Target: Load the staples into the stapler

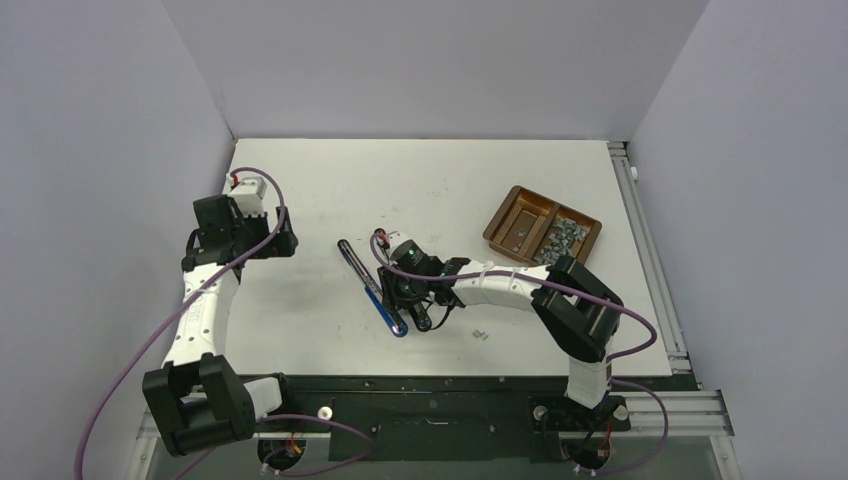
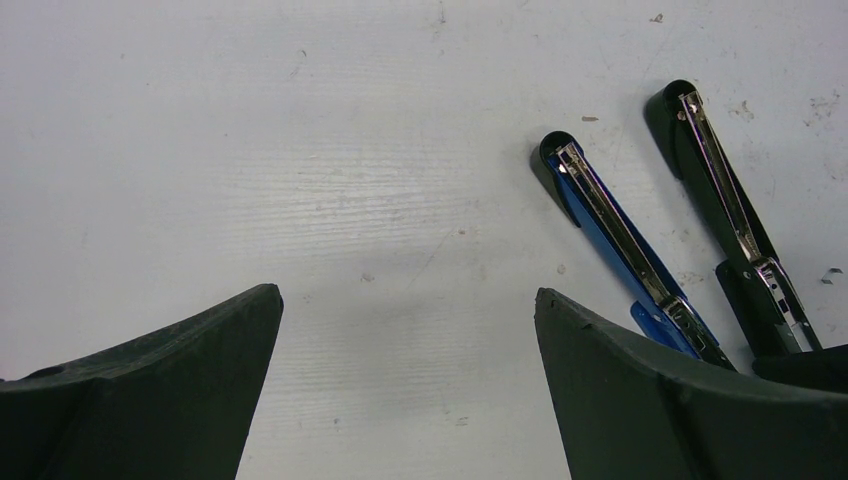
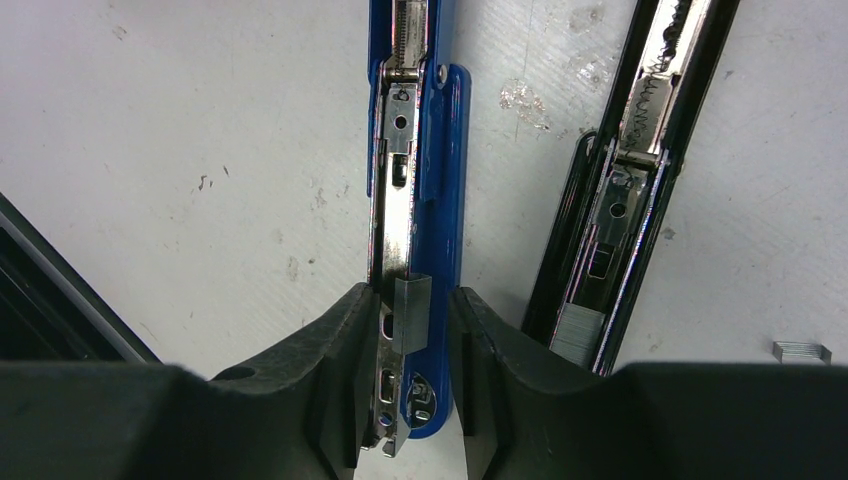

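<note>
The task is about in the middle, I judge. The right gripper (image 3: 412,300) has its jaws drawn narrow around one staple strip (image 3: 411,316), just over the metal channel of the blue stapler (image 3: 450,150), which lies opened on the table (image 1: 320,190). A thin gap shows beside the strip, so I cannot tell if it is pinched or only enclosed. It is not yet seated flat. The black stapler (image 3: 620,200) beside it carries a strip at its near end (it seems loaded). The left gripper (image 2: 408,295) hangs spread wide, with nothing between. More staples (image 1: 563,238) wait in the brown tray (image 1: 510,210), and two loose strips lie on the table. Left to do: seating the strip and closing the stapler.
</note>
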Robot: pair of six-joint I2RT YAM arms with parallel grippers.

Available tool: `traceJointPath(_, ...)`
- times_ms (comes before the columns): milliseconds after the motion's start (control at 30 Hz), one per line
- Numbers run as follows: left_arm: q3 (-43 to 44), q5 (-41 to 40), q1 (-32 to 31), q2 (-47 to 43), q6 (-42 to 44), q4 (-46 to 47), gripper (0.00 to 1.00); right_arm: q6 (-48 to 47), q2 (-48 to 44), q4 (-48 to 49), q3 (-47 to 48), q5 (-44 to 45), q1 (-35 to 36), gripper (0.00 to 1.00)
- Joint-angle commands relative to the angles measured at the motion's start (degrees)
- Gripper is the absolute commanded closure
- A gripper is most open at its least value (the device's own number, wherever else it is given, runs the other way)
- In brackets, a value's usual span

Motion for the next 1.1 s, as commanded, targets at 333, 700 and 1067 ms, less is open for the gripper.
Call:
traceJointPath(333,3.0,0.8,0.5,-0.6,0.5,0.8,0.04,0.5,0.0,1.7,-0.9,-0.4,-0.2,0.71)
traceJointPath(700,2.8,0.6,0.5,-0.7,0.8,0.8,0.04,1.1,0.2,3.2,-1.7,-2.1,-0.5,0.83)
traceJointPath(1067,2.7,0.3,0.5,-1.1,1.1,0.7,0.04,0.3,-2.0,1.9,-0.1,-1.3,-0.5,0.92)
